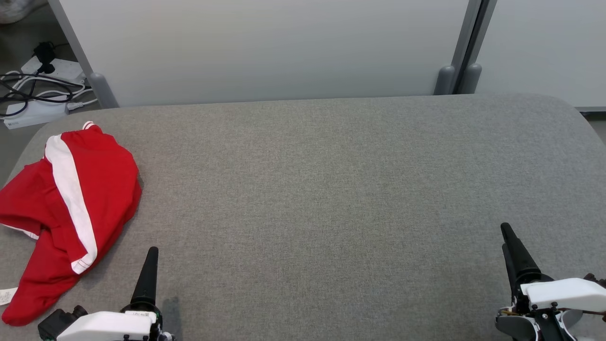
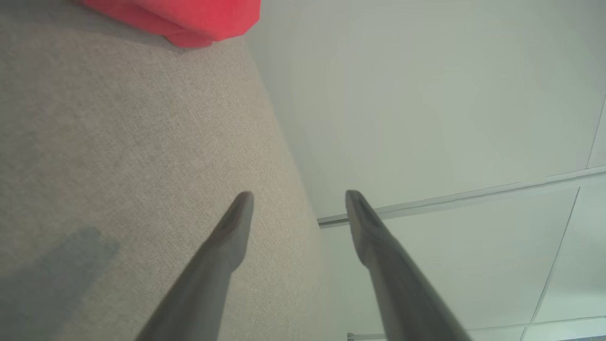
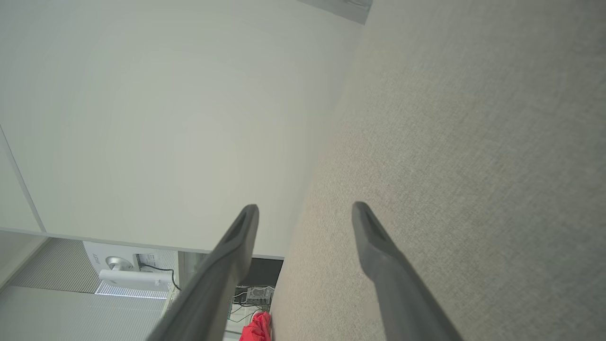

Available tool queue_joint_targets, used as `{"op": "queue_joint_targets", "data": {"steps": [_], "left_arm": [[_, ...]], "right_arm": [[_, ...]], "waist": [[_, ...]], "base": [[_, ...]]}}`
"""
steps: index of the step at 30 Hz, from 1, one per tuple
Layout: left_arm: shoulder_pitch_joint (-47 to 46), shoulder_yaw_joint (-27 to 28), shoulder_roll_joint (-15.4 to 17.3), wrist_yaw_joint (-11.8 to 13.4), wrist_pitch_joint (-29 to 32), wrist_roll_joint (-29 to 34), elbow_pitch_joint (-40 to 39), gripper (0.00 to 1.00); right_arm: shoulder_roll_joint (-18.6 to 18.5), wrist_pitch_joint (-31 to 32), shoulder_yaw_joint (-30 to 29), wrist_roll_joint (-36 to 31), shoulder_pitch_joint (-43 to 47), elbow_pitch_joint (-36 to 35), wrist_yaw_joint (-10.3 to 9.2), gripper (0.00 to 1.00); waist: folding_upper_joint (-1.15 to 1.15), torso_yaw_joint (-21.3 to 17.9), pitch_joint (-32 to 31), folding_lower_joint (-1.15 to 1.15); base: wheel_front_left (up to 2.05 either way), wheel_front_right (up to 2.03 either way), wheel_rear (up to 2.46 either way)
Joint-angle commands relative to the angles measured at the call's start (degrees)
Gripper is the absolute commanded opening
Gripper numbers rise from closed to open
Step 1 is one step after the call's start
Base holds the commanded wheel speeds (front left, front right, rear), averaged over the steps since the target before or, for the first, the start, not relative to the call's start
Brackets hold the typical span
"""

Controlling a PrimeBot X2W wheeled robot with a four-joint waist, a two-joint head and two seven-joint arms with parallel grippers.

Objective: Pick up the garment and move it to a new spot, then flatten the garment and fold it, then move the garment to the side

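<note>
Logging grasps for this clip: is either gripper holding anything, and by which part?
Nothing held: left gripper and right gripper stand open, empty; the red garment lies apart.

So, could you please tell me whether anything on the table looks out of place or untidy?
Yes: the red garment with white stripes lies crumpled, not folded, at the left edge of the grey fabric-covered table, its white label poking out. Nothing else stands out.
</note>
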Motion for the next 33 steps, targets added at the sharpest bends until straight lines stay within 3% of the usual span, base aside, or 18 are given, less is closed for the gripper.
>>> {"op": "queue_joint_targets", "data": {"steps": [1,33], "left_arm": [[-3.69,0.36,0.80,-0.20,-0.50,2.12,-1.25,1.00],[-6.59,1.68,1.16,-0.33,-5.87,30.59,-1.47,1.00]], "right_arm": [[-1.23,-0.80,0.69,-1.79,-3.15,-1.18,0.03,1.00],[-3.20,-6.18,4.82,-26.40,-8.54,2.60,0.05,1.00]], "waist": [[0.00,-0.02,0.03,-0.01],[0.00,-0.44,0.82,-0.01]], "base": [[0.00,0.00,0.00],[0.00,0.00,0.00]]}}
